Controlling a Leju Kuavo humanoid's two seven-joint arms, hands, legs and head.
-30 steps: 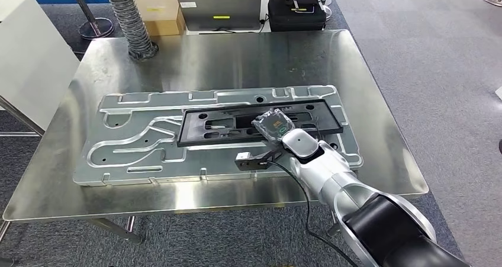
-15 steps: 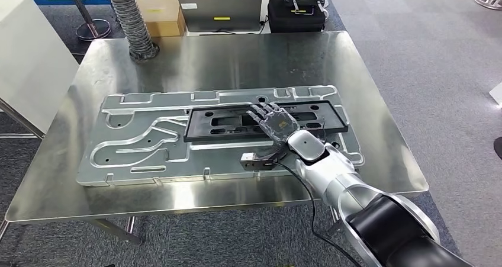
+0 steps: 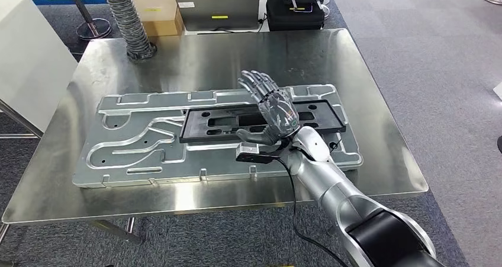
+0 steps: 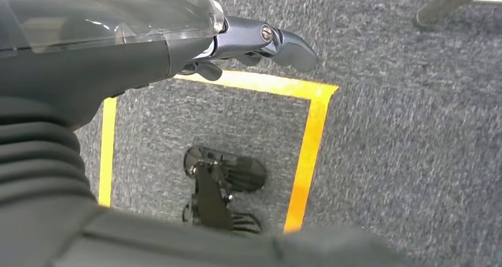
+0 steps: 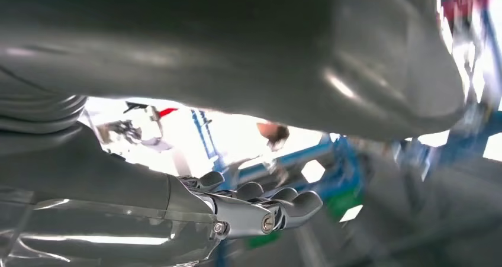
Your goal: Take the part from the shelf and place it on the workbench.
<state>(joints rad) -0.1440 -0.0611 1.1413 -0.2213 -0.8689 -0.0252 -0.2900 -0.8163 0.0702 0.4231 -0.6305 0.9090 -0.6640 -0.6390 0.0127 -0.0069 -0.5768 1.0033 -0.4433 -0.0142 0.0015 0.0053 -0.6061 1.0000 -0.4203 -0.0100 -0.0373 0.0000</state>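
right robot hand released, fingers spread above the black part lying just beneath it on the grey plate on the desk; withdraw straight up to avoid nudging it.

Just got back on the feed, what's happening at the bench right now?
The black frame part lies flat on the large stamped metal panel on the steel workbench. The right hand is raised above the part with its fingers spread and nothing in it, so the placing looks done. The left hand hangs over the grey carpet near the yellow floor tape, also holding nothing.
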